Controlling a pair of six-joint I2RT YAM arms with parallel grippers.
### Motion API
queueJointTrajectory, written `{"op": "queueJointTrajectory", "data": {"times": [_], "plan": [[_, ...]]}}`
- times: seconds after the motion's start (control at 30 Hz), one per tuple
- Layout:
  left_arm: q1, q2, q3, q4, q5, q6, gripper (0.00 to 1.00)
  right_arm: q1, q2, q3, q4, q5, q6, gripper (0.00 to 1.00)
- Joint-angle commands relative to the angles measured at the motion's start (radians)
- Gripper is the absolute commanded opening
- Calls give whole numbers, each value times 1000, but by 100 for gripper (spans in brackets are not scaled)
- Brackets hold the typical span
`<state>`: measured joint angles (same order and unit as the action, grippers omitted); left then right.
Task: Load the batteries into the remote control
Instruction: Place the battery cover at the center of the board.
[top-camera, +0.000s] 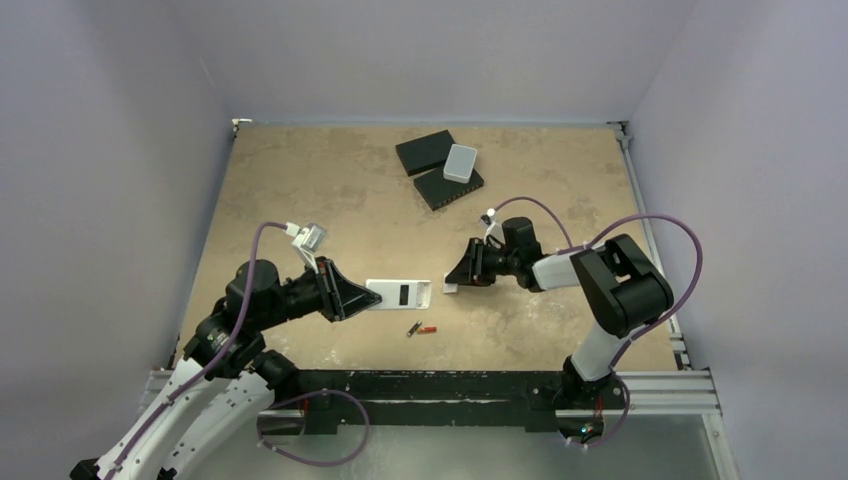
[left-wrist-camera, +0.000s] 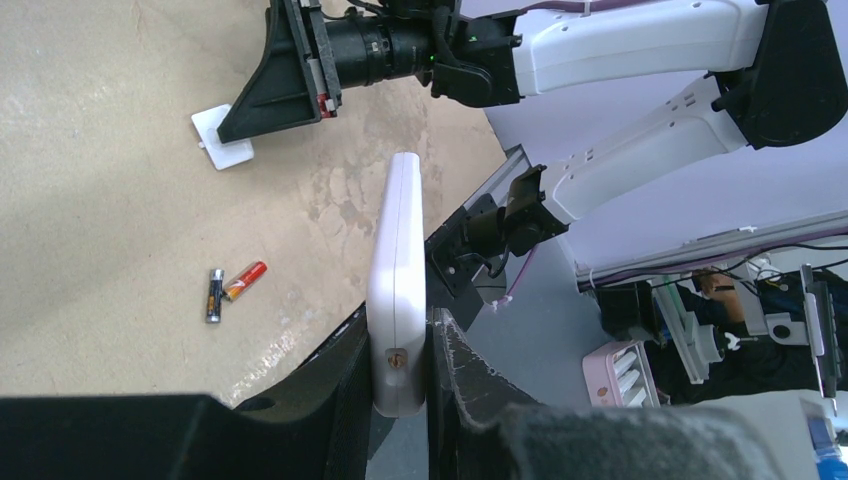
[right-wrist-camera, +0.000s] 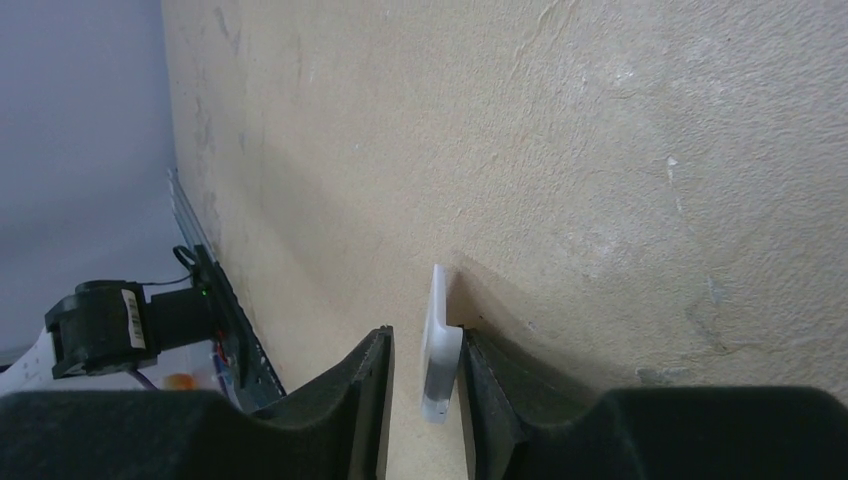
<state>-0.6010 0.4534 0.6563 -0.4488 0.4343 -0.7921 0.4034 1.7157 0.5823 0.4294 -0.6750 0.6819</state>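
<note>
So the left hand (top-camera: 364, 296) is clenched on one end of the remote control (top-camera: 404, 294). It's back side up with the pale battery recess showing, mid-surface and a bit toward the near edge. The right hand (top-camera: 463, 272) is down at the surface just right of the remote. Its jaws are parted around the little white battery cover (right-wrist-camera: 441, 345), which lies flat between them. One finger is clear of it, so I'd call that let go, not gripped.

My read: the cover's off and being parked, and loading hasn't begun. The batteries (top-camera: 421, 329) lie loose in a tight V, just on the near-edge side of the remote and apart from both hands. Next the right hand should go for one battery. They're thin and low, so it needs a careful pinch.
</note>
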Motion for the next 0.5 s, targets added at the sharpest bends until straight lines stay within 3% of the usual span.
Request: {"op": "queueJointTrajectory", "data": {"times": [0.0,0.27,0.47], "plan": [[8,2,3,52,4,11,0,-9,-10,-11,1,22,-20,38],[7,4,8,40,-4,8,0,-15,-51,-3,-82,69,-65,47],[6,5,8,38,-7,6,0,-16,-88,-2,-138,115,-92,48]]}}
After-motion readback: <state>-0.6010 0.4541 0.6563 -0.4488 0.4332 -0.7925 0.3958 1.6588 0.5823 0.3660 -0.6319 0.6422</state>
